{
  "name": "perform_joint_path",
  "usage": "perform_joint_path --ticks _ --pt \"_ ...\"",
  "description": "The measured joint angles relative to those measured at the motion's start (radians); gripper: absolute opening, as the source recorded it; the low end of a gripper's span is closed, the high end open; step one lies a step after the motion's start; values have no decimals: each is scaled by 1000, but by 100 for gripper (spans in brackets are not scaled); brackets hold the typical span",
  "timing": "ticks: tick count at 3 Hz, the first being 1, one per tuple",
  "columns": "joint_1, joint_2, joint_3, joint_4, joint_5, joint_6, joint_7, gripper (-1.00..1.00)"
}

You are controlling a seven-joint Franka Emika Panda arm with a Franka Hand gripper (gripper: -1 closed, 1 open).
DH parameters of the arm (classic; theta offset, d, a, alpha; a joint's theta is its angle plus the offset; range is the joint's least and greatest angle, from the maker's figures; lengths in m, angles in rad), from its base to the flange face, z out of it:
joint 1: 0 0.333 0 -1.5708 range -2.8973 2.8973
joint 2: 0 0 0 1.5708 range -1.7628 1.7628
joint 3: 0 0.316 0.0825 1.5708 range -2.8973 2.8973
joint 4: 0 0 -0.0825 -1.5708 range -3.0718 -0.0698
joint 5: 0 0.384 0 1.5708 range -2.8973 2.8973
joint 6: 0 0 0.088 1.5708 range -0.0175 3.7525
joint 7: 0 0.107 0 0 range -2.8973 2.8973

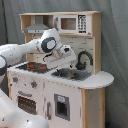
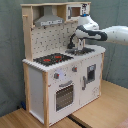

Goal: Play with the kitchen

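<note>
One kitchen, tall, stiff wood, too heavy to lift; it sits directly under the jaws. The jaws are wide open and hold nothing. We'd grip small parts: black faucet just beside, or oven door handle well below.

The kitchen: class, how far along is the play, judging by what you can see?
Done: nothing on the kitchen looks altered; the oven door is shut. In hand: the claw hangs over the sink, beside the black faucet. Left: actually working any part.
</note>
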Motion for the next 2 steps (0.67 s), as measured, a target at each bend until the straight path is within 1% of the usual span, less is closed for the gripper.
perform_joint_path --ticks 1,2 --pt "-65 20 74 53 0 0 -1 100" --pt "-91 48 149 71 5 -5 -55 100"
